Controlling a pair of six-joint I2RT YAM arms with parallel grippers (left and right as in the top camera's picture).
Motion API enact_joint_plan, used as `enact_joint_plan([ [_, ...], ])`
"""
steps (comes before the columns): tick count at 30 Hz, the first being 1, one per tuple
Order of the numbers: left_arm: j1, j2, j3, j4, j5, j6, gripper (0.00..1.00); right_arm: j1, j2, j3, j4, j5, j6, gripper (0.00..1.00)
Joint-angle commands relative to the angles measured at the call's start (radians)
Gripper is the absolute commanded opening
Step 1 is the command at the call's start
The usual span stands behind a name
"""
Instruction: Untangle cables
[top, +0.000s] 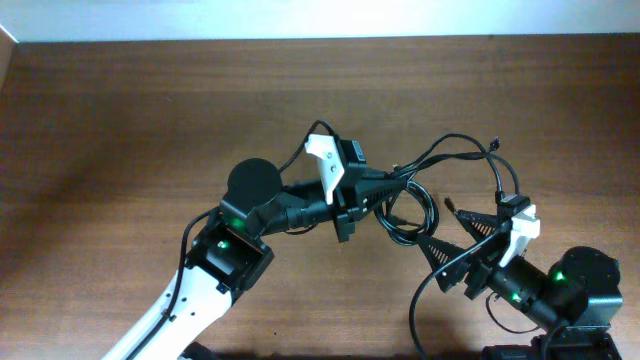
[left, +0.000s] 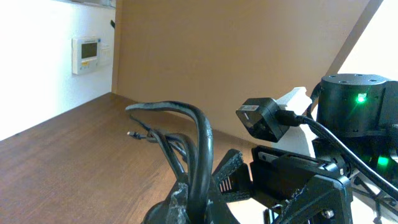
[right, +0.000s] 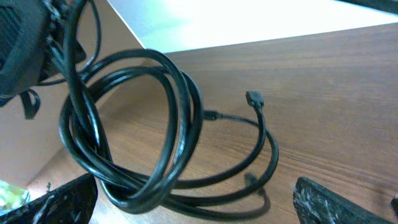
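Several cables (right: 186, 106): thin black cords looped into one tangle; raised off the table (top: 150, 120), partly sticking out in the air to the right of the left gripper
Plug end (right: 254, 98): hangs in the air above the wood; on the far side of the loops from the left gripper
Left gripper (top: 385, 187): clamped on the bunch; in its wrist view the strands rise straight out of its fingers; probably held up so the loops hang open and can be told apart
Right gripper (top: 452, 238): fingers spread wide, holding nothing; near the left gripper, on its right; the hanging loops sit ahead of and between its fingers; contact cannot be told
Likely reason: poised to take one loop while the bunch is anchored
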Motion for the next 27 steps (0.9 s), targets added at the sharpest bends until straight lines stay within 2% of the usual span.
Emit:
enact_joint_plan([
  [1,0.003,-0.011,0.015,0.016,0.016,-0.033,0.0,-0.002,-0.005,0.009,0.042,-0.051,0.032,0.9],
  [4,0.003,-0.011,0.015,0.042,0.046,-0.034,0.0,-0.002,-0.005,0.009,0.089,-0.121,0.047,0.85],
  [6,0.003,-0.011,0.015,0.172,0.103,-0.066,0.0,-0.002,-0.005,0.009,0.091,-0.122,0.066,0.86],
  [10,-0.044,-0.007,0.015,0.177,0.113,-0.062,0.0,-0.002,-0.005,0.009,0.117,-0.162,0.085,0.86],
  [11,-0.048,-0.004,0.015,0.177,0.113,-0.062,0.0,-0.002,-0.005,0.009,0.117,-0.162,0.085,0.82],
  [12,-0.048,0.002,0.015,0.176,0.113,-0.062,0.0,-0.002,-0.005,0.009,0.117,-0.163,0.085,0.66],
  [13,-0.048,0.01,0.015,0.177,0.113,-0.062,0.0,-0.002,-0.005,0.009,0.117,-0.169,0.084,0.14],
  [14,-0.048,0.019,0.015,0.176,0.101,-0.062,0.0,-0.002,-0.005,0.009,0.117,-0.169,0.084,0.04],
  [18,-0.048,0.026,0.015,-0.026,-0.177,-0.066,0.0,-0.003,-0.005,0.009,0.113,-0.168,0.084,0.04],
  [19,-0.048,0.026,0.015,-0.082,-0.228,-0.066,0.06,-0.002,-0.005,0.009,0.113,-0.156,0.084,0.04],
  [20,-0.048,0.026,0.015,-0.181,-0.345,-0.066,0.99,-0.003,-0.005,0.009,0.105,-0.142,0.084,0.04],
  [22,-0.048,0.026,0.015,-0.396,-0.5,-0.066,0.99,-0.003,-0.005,0.009,0.105,-0.142,0.084,0.04],
  [24,-0.048,0.026,0.015,-0.55,-0.505,-0.066,0.99,-0.003,-0.005,0.009,0.082,-0.092,0.084,0.04],
  [27,-0.048,0.022,0.015,-0.621,-0.428,-0.032,0.99,-0.003,-0.005,0.009,0.014,0.039,0.098,0.04],
])
